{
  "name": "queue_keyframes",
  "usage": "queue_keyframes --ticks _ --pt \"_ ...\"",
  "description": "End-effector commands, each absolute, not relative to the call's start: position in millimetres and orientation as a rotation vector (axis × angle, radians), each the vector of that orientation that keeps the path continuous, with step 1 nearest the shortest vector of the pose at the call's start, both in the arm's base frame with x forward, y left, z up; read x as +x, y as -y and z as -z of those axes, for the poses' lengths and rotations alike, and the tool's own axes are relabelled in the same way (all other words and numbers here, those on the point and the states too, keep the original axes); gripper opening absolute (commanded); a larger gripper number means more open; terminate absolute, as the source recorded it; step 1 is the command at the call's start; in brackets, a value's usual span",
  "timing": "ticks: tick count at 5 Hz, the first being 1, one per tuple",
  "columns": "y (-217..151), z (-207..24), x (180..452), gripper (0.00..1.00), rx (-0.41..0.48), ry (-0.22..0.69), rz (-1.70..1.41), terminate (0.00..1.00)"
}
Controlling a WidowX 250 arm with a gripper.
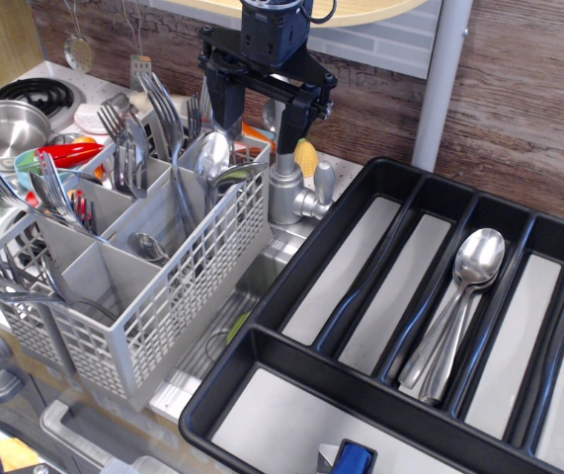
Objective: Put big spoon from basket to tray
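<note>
The light grey basket (178, 296) stands at the left and holds several upright pieces of cutlery. Two big spoons (213, 155) stand bowl-up in its back right compartment. My black gripper (260, 118) hangs open and empty just above and behind those spoons, with one finger (225, 104) over the compartment and the other near the tap. The black tray (291, 276) lies at the right. A few big spoons (467, 286) lie stacked in one of its middle compartments.
Forks (128, 138) and smaller cutlery fill the basket's other compartments. A steel tap (289, 193) stands right behind the basket, close to my fingers. A pot (5, 126) and coloured dishes sit far left. A blue object (353, 459) lies in the tray's front compartment.
</note>
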State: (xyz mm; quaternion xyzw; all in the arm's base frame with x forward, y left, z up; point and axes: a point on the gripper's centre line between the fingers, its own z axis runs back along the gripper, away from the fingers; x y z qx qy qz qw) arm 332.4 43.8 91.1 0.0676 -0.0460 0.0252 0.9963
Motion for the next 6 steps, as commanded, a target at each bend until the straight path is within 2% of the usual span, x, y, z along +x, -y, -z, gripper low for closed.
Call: queue_keyframes --ticks 1,3,4,6 --pt "-43.8 -91.1 332.4 1.00 0.135 0.092 -0.051 0.00" --pt "-43.8 -83.9 331.1 1.00 0.383 0.173 0.146 0.00" --pt "-46.1 -79.2 333.3 1.00 0.444 0.194 0.180 0.00" --pt "-55.2 -62.7 333.6 1.00 0.457 0.244 0.195 0.00"
